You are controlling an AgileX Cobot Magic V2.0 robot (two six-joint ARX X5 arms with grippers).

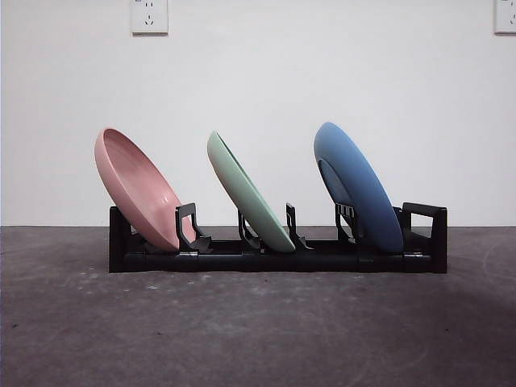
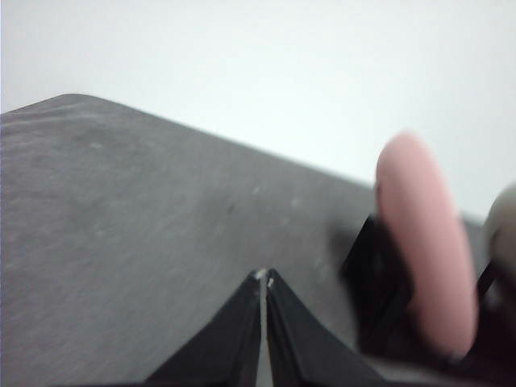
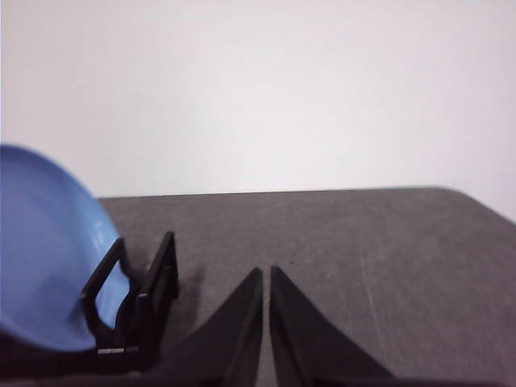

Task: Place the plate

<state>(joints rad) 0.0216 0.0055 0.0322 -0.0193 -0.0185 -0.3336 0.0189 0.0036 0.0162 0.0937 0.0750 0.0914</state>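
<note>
So both arms are hanging back empty right now. Left gripper (image 2: 264,278) has its jaws pressed together on nothing, bare counter (image 2: 145,242) right under it, and the pink plate (image 2: 427,250) sits just off to one side of the tips, leaning in the end slot of the black rack (image 2: 375,282). Right gripper (image 3: 266,274) is the same deal, jaws closed with nothing in them, and the blue plate (image 3: 48,250) is off to its side at the other end of the rack. Further out, in the front view, the green plate (image 1: 250,193) leans in the middle slot between the other two, all three tilted the same way. Looks to me like the placing is basically done, so the smart move is keeping both grippers clear and not nudging the rack
</note>
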